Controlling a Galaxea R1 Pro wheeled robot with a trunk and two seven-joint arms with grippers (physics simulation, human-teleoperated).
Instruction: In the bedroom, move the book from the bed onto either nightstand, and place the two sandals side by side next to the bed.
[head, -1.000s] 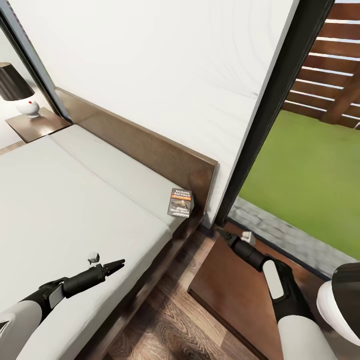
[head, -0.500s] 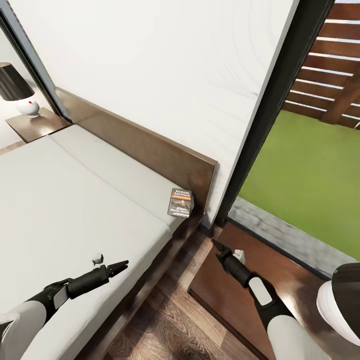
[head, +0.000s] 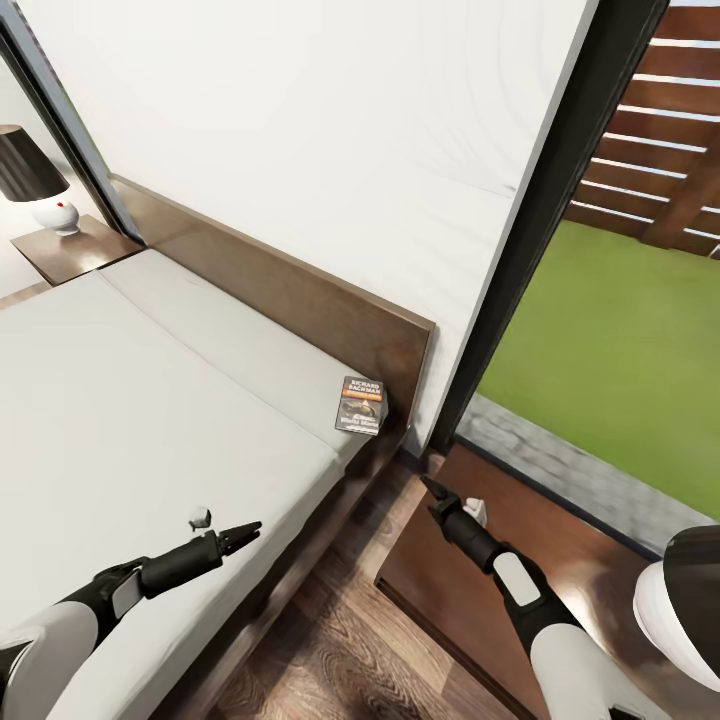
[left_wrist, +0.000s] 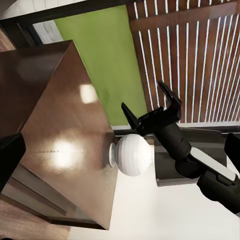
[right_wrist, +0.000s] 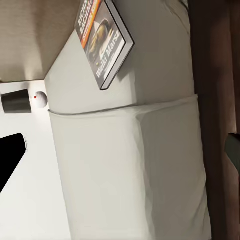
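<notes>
The book, dark-covered with an orange strip, lies flat on the pale grey bed, in the corner next to the headboard. The right wrist view has the book on the mattress too. My right gripper hovers open over the near nightstand, by its corner closest to the bed and a short way from the book. My left gripper is open above the mattress near its side edge, holding nothing. In the left wrist view the right gripper has its fingers spread. The sandals are out of view.
A white lamp stands on the near nightstand's right side. The far nightstand carries a dark-shaded lamp. A strip of wood floor runs between bed and nightstand. A dark-framed window is at the right.
My right arm has swung left toward the bed, its gripper now over the nightstand's bed-side corner. The left gripper has crept slightly to the right. The book has not moved.
</notes>
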